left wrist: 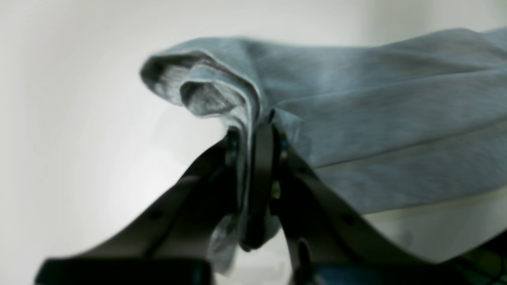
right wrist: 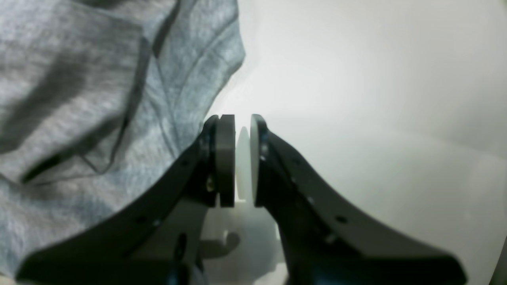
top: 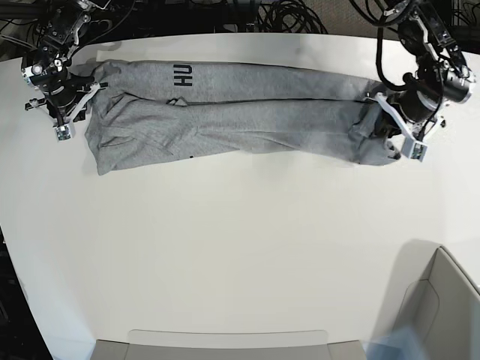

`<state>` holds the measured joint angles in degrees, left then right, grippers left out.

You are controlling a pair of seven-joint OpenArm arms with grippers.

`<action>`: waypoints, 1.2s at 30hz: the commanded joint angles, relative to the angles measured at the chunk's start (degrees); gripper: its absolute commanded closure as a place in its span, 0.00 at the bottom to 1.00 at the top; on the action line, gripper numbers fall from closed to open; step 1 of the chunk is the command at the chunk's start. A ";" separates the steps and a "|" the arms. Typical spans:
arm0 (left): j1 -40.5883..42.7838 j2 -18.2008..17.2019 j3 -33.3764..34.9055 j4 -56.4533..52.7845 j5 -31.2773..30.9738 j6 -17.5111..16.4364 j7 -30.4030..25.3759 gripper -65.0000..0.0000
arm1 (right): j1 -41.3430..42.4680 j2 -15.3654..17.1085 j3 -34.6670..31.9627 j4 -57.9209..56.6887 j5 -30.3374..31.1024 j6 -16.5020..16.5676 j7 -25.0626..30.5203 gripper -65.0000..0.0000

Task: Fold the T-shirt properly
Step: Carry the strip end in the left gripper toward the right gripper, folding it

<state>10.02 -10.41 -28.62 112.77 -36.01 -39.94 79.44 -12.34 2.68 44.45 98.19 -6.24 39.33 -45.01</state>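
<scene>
While the left claw (left wrist: 253, 130) pinches the T-shirt (top: 225, 112) edge, the right claw (right wrist: 237, 158) sits narrowly parted, empty.

A white table (top: 240, 255) fills the frame, its surface bare across the near half. Black cables (top: 292, 15) lie tangled beyond its far edge, while a pale grey bin (top: 442, 307) stands at the near right corner.
</scene>
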 commanded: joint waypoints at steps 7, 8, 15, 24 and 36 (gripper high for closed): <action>0.40 4.83 6.16 1.30 -0.52 -0.06 0.56 1.00 | 0.51 0.71 0.17 0.84 0.48 0.67 0.93 0.88; 0.40 5.62 6.86 2.09 -0.52 -0.06 0.56 1.00 | 0.51 0.71 0.17 0.84 0.48 0.67 0.93 0.88; 1.63 9.40 16.80 3.93 -0.61 -0.06 0.56 1.00 | 0.51 0.71 0.08 0.75 0.57 0.67 0.93 0.88; 0.22 10.46 24.71 2.53 -0.52 7.37 0.56 1.00 | 0.51 0.71 -2.29 0.75 0.31 0.67 0.93 0.88; -0.66 14.33 24.80 -1.25 -0.25 7.37 0.56 1.00 | 0.51 0.71 -2.29 0.75 0.39 0.67 0.93 0.88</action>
<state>9.85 3.53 -4.01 110.72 -34.72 -32.58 80.60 -12.36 2.63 41.93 98.08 -6.22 39.33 -45.01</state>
